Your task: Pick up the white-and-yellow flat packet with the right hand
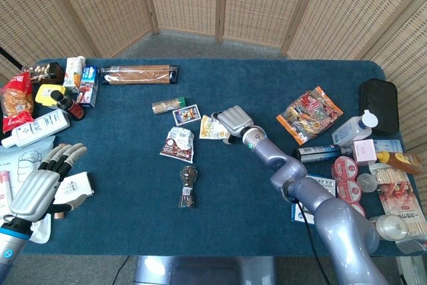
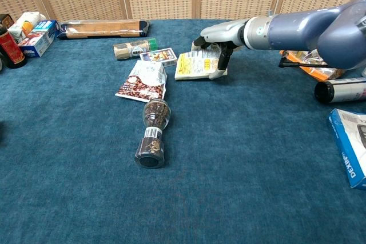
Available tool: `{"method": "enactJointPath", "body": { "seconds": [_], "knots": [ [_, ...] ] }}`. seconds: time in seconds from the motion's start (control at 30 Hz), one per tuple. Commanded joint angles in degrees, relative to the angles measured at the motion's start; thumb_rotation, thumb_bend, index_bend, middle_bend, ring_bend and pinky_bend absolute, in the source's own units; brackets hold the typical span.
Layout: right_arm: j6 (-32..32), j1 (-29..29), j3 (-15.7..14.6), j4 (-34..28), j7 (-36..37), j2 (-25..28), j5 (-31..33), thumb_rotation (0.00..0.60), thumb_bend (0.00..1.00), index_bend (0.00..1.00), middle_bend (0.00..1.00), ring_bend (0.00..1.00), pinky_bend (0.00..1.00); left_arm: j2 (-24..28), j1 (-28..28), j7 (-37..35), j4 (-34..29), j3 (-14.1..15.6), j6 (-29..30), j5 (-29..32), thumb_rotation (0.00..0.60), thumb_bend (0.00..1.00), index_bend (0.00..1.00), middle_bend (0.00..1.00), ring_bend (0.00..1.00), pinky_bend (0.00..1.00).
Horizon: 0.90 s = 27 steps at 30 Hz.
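The white-and-yellow flat packet (image 2: 193,64) lies flat on the blue cloth near the table's middle, also seen as the packet (image 1: 211,127) in the head view. My right hand (image 2: 222,34) grips its right edge, with the thumb in front and the fingers curled over the top behind it. In the head view the right hand (image 1: 233,119) covers the packet's right part. My left hand (image 1: 42,187) hovers with fingers spread over a white packet at the near left edge, holding nothing.
A coffee-bean pouch (image 2: 143,81) and a lying grinder bottle (image 2: 153,132) are just left of the packet. A card box (image 2: 160,56) and a small jar (image 2: 131,50) lie behind it. An orange snack bag (image 1: 309,114), a black tube (image 2: 340,90) and a blue box (image 2: 350,141) sit to the right.
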<state>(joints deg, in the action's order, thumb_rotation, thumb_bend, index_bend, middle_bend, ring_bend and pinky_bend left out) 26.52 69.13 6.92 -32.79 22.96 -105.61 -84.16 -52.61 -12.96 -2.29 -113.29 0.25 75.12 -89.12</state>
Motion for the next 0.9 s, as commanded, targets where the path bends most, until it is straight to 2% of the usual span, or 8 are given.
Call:
{"method": "enactJointPath", "body": {
  "seconds": [0.03, 0.2, 0.37, 0.6, 0.9],
  "knots": [
    [1.44, -0.89, -0.27, -1.83, 1.06, 1.80, -0.34, 0.600, 0.33, 0.64, 0.90, 0.97, 1.00, -0.04, 0.02, -0.19, 0.14, 0.04, -0.01, -0.06, 0.600, 0.30, 0.00, 0.00, 0.00, 0.00],
    [4.41, -2.26, 0.67, -8.07, 1.00, 6.62, 0.35, 0.600, 0.33, 0.64, 0.90, 0.97, 1.00, -0.27, -0.06, -0.46, 0.40, 0.20, -0.19, -0.44, 0.600, 0.30, 0.00, 0.00, 0.00, 0.00],
    [6.21, -3.24, 2.97, -17.77, -2.54, 13.73, 2.77, 0.600, 0.33, 0.63, 0.89, 0.97, 1.00, -0.35, -0.06, -0.43, 0.24, 0.44, 0.04, -1.55, 0.600, 0.30, 0.00, 0.00, 0.00, 0.00],
    [7.72, -4.47, 7.38, -32.72, -10.74, 23.98, 9.26, 0.600, 0.32, 0.63, 0.89, 0.97, 1.00, -0.19, 0.88, -0.85, 0.14, 1.39, 1.48, -3.62, 0.600, 0.30, 0.00, 0.00, 0.00, 0.00],
    [9.13, -3.86, 12.25, -46.94, -19.92, 33.66, 18.29, 0.600, 0.32, 0.63, 0.89, 0.97, 1.00, 0.34, 2.22, -0.55, -0.58, 2.63, 3.26, -5.94, 0.600, 0.30, 0.00, 0.00, 0.00, 0.00]
  ]
}}
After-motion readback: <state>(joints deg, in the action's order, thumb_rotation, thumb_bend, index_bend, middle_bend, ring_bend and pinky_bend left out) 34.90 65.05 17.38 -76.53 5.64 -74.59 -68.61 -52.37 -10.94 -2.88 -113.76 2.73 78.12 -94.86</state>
